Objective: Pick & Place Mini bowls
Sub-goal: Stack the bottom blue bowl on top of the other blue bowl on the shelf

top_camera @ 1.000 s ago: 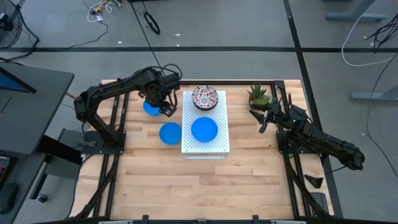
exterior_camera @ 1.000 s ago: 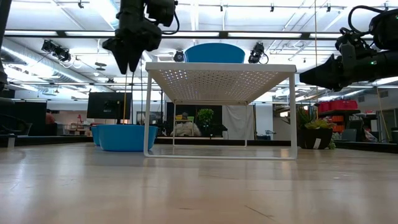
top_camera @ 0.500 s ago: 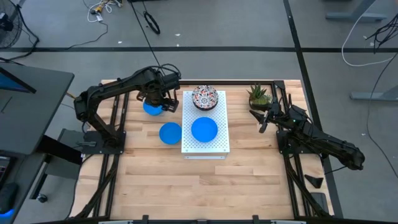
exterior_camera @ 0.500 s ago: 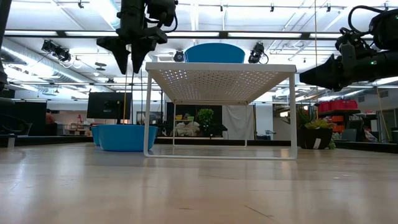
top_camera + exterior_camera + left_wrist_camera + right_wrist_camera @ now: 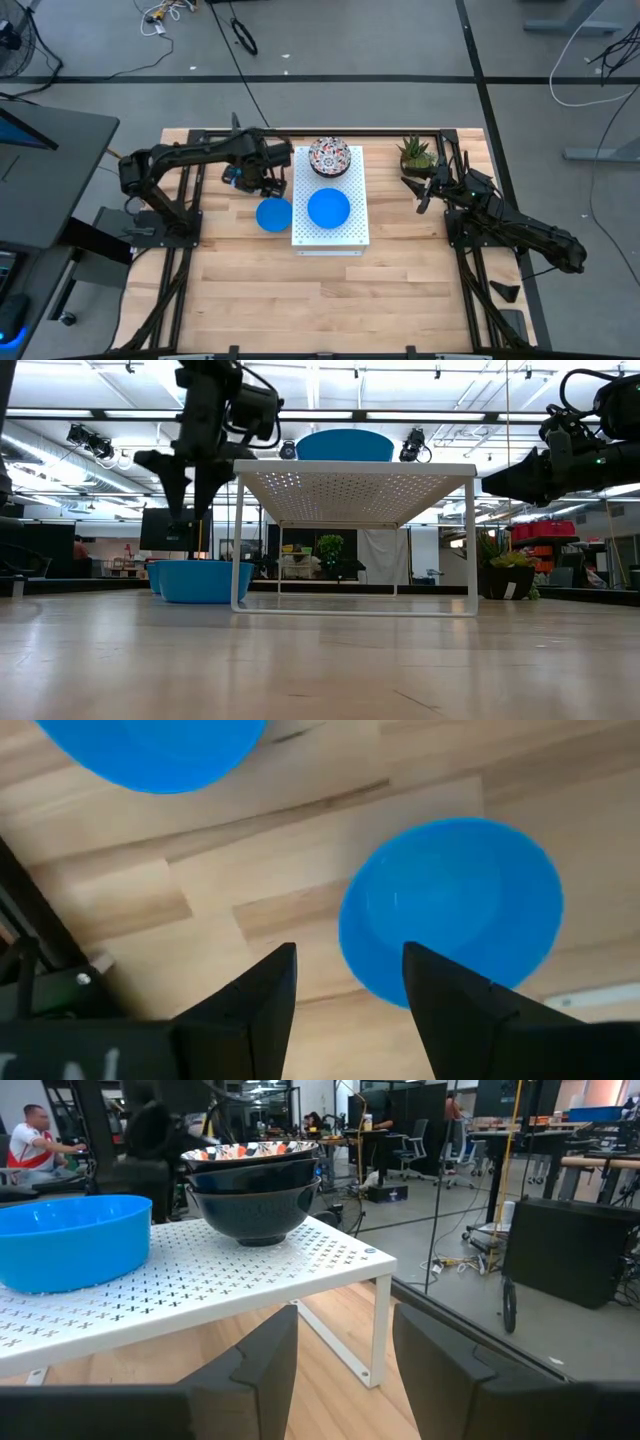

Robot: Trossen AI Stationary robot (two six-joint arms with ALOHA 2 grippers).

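Note:
Two plain blue bowls rest on their bases on the table left of the white perforated board (image 5: 352,232): one near the far edge (image 5: 236,174), partly under my left arm, and one nearer (image 5: 272,214). A third blue bowl (image 5: 328,208) and a stack of floral bowls (image 5: 330,157) stand on the board. My left gripper (image 5: 262,181) hangs open over the table between the two table bowls, fingers pointing down (image 5: 186,500). Its wrist view shows one blue bowl (image 5: 450,905) just beyond the open fingers (image 5: 345,975). My right gripper (image 5: 412,186) waits open right of the board (image 5: 345,1350).
A small spiky green potted plant (image 5: 415,152) stands at the far right of the table, close to my right gripper. The board stands on thin white legs (image 5: 238,540) with room beneath it. Bare wood (image 5: 320,290) stretches across the near half of the table.
My left gripper has come down and toward the table's near edge, away from the far blue bowl and closer to the nearer one. The bowls and my right arm have kept still.

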